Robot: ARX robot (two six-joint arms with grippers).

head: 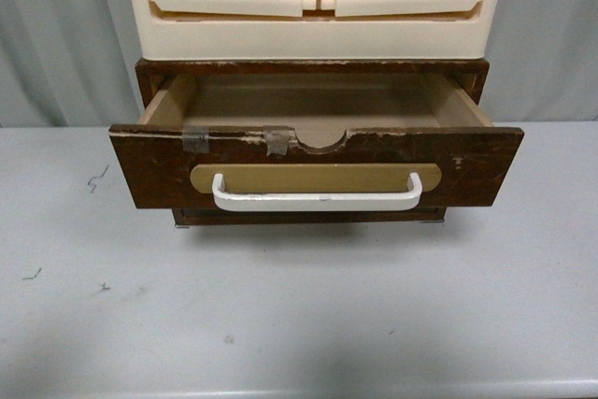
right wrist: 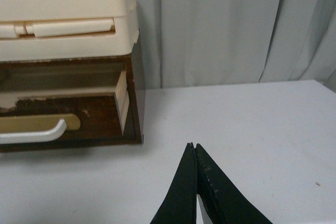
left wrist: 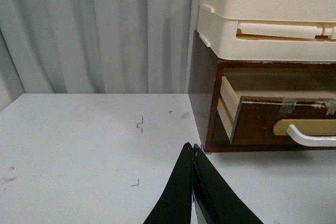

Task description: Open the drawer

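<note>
We hold our left gripper point(left wrist: 193, 148) clenched, tips touching, over the white table point(head: 299, 324) left of the cabinet; the dark wooden drawer point(head: 316, 167) stands pulled out, centred before us; our right gripper point(right wrist: 192, 146) is likewise clenched at its right.

Front view close on drawer point(head: 318, 161); wrist views flanking it.

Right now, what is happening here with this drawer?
Nothing is holding the wooden drawer at this moment. It stands pulled out of its dark cabinet, under the cream plastic drawers, and looks empty inside. The left gripper and the right gripper are both shut and off to the sides above the grey table.
</note>
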